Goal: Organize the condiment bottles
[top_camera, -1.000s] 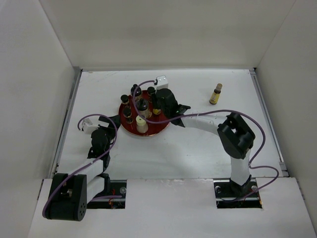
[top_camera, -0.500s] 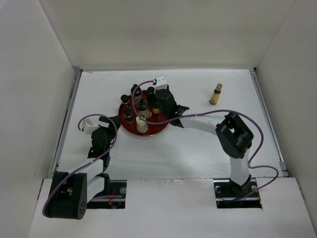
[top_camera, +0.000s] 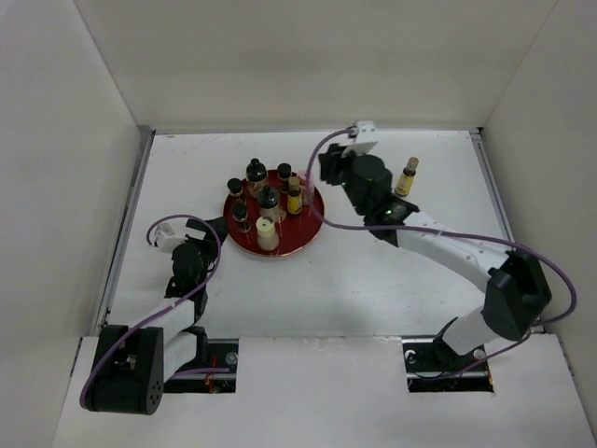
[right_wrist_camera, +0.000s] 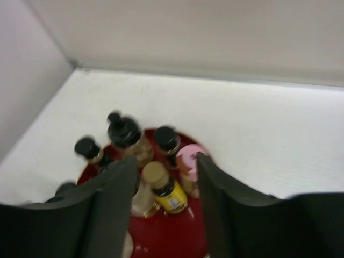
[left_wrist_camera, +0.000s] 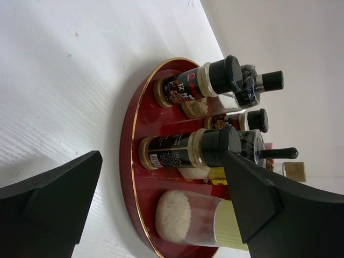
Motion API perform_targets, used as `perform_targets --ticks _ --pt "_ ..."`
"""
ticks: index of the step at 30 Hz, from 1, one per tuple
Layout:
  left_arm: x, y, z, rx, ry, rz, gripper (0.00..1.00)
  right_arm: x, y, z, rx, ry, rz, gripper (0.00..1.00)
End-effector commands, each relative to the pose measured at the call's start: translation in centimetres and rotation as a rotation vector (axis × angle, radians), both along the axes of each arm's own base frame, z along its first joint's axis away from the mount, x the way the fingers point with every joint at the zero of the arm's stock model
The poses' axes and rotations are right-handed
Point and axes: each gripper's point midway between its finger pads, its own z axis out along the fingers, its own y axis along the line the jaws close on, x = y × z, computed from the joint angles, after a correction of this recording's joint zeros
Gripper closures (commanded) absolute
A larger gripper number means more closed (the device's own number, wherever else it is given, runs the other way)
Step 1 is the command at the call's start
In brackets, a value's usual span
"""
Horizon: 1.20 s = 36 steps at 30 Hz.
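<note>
Several condiment bottles stand on the round red tray (top_camera: 300,239): dark ones with black caps (top_camera: 255,172), a cream-capped jar (top_camera: 266,233), and a yellow-labelled, gold-capped bottle (top_camera: 295,196) beside a pink-capped one (right_wrist_camera: 188,158). Another amber bottle (top_camera: 405,177) stands alone on the table at the back right. My right gripper (top_camera: 324,171) hovers open past the tray's right rim, holding nothing; in its wrist view the gold-capped bottle (right_wrist_camera: 164,188) shows below the gap. My left gripper (left_wrist_camera: 162,156) is open at the tray's left edge, facing the cream-capped jar (left_wrist_camera: 188,217).
White walls close the table on the left, back and right. The right arm's purple cable (top_camera: 317,154) arcs over the tray's right side. Bare tabletop (top_camera: 373,280) lies in front of the tray and between tray and lone bottle.
My right gripper has risen off the tray and swung to the back right, its jaws wider apart than before. The gold-capped yellow bottle now stands uncovered on the tray. The left arm has not moved.
</note>
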Motion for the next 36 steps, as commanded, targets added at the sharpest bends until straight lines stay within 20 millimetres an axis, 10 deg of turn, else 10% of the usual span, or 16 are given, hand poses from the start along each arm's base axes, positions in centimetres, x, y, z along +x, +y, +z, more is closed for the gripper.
perform_targets --ticks 1,7,12,23,36 --pt "0.6 -0.3 2.3 -0.012 -0.081 -0.013 0.0 2.4 -6.8 1.3 0.082 -0.012 -0.165 0.56" --pt "0.6 -0.5 2.4 -0.01 -0.084 -0.015 0.0 5.2 -21.7 -1.9 -0.04 0.127 -0.58 0.69" --pt "0.8 -0.9 2.1 -0.006 -0.071 -0.024 0.0 7.1 -27.6 -3.6 -0.115 0.216 -0.703 0.31" --pt "0.9 -0.8 1.9 0.003 -0.065 -0.018 0.0 11.1 -26.7 -9.6 -0.119 0.34 -0.595 0.28" --pt "1.0 -0.7 1.6 -0.003 -0.056 -0.015 0.0 12.1 -27.8 -11.8 -0.15 0.367 -0.627 0.59"
